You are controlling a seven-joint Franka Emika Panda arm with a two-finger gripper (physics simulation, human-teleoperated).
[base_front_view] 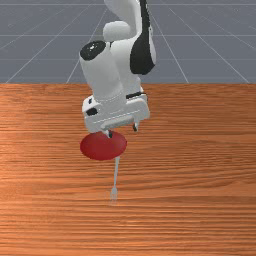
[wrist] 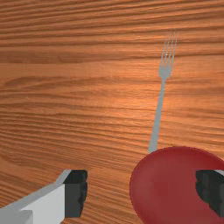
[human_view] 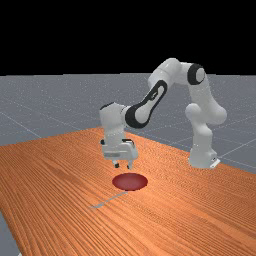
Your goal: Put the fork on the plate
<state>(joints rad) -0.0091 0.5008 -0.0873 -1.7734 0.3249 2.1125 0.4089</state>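
The fork [wrist: 158, 116] is lying flat on the wood just beside the plate [wrist: 170, 188], its tines pointing away from the plate and the end of its handle meeting the plate's rim; whether that end is touching the rim or slipping a little under it, I cannot tell. It is looking like plain grey metal, so I am expecting it to be light, stiff and hardly fragile, but smooth enough to be slippery and likely to swivel if it is being pinched off-centre. The best hold is probably waiting at the middle of the handle, toward the neck, clear of the plate's rim, with the fingers closing across the narrow shaft from its two sides. Since it is lying so low, the fingertips will be needing to come almost down to the wood, and a grasp too near the plate could be nudging the red dish instead. The gripper [base_front_view: 122, 131] is hanging above the plate on the side away from the tines, holding nothing, its fingers standing wide apart: in the wrist view one finger [wrist: 210, 188] is showing over the plate and the other beside it. Beyond the plate from the fork, the arm [human_view: 172, 70] is reaching over the table [base_front_view: 200, 175]. As for brands, labels or writing, I am finding none that can be read on fork, plate or arm.
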